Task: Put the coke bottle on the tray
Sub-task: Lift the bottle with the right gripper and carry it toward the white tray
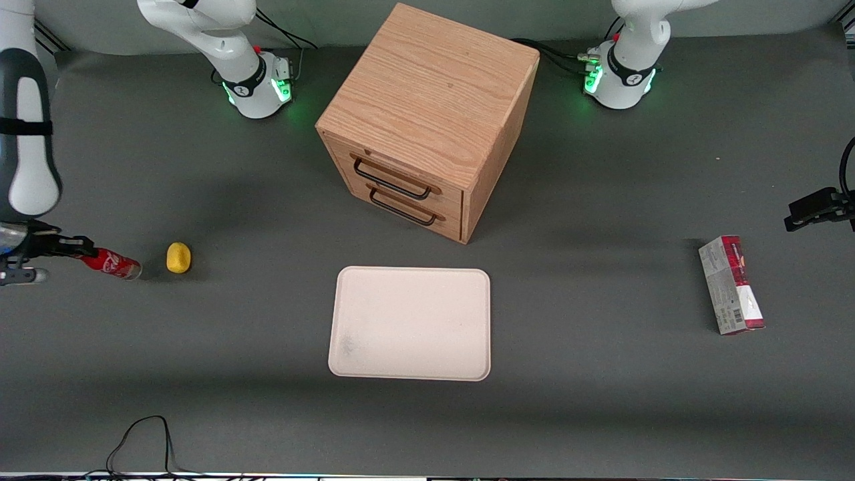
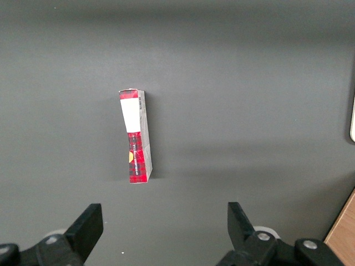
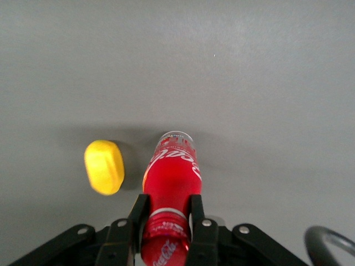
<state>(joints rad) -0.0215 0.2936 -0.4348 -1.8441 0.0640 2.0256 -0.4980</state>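
Observation:
The coke bottle (image 1: 112,263) is a small red bottle with a white script logo and a clear base. It is held up over the working arm's end of the table, base pointing toward the yellow lump. My right gripper (image 1: 79,248) is shut on its neck and cap end. The right wrist view shows the bottle (image 3: 172,183) between both black fingers (image 3: 136,213) of the gripper (image 3: 166,213), which press on its neck. The tray (image 1: 411,323) is a large cream-white flat rectangle lying in front of the drawer cabinet, well apart from the bottle.
A yellow lemon-like lump (image 1: 178,258) lies just beside the bottle's base, between it and the tray; it also shows in the right wrist view (image 3: 104,167). A wooden drawer cabinet (image 1: 427,120) stands mid-table. A red-and-grey carton (image 1: 731,284) lies toward the parked arm's end.

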